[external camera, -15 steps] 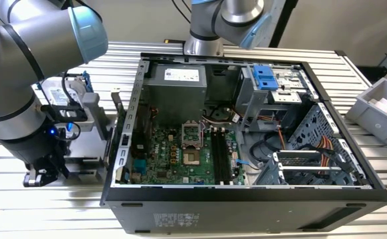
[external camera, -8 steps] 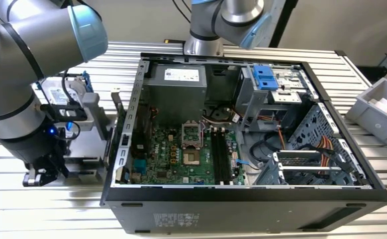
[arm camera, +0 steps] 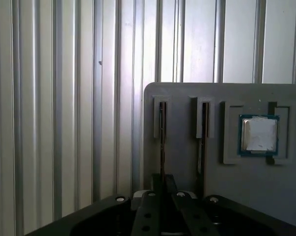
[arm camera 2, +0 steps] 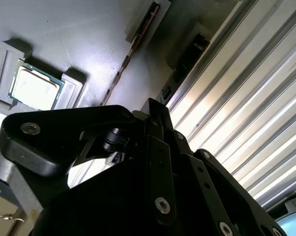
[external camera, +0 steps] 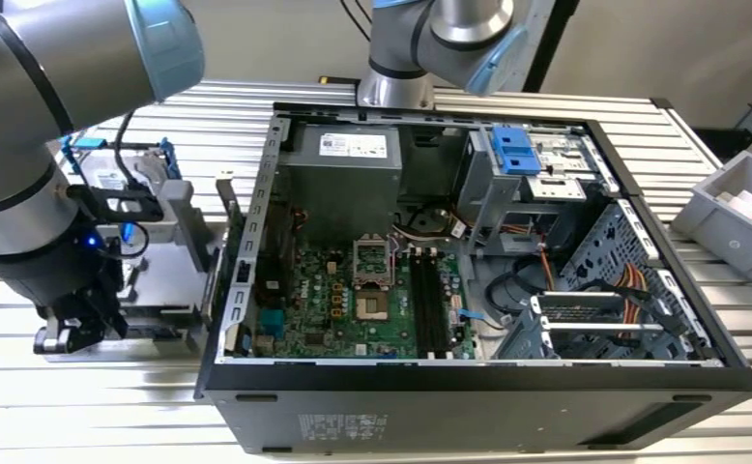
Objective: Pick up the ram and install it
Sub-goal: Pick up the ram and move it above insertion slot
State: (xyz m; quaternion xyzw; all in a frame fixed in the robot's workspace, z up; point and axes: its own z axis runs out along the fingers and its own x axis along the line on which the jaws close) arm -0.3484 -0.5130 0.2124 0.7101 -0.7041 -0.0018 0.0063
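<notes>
Beside the case (external camera: 479, 396), the gripper (arm camera: 162, 186) hangs over the ram (arm camera: 162, 132) — slotted edgewise in its holder (arm camera: 182, 113) for pinching — grip state unclear.

The ribbed desk (external camera: 93, 406) carries a grey tray (arm camera: 187, 162) just under the claw (arm camera: 163, 196) and an open computer case (external camera: 479, 406) beside it.

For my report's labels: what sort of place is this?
Probably a robotics assembly bench: an open computer case on a slatted metal table, a robot arm, and a grey tray holding a processor chip.
</notes>
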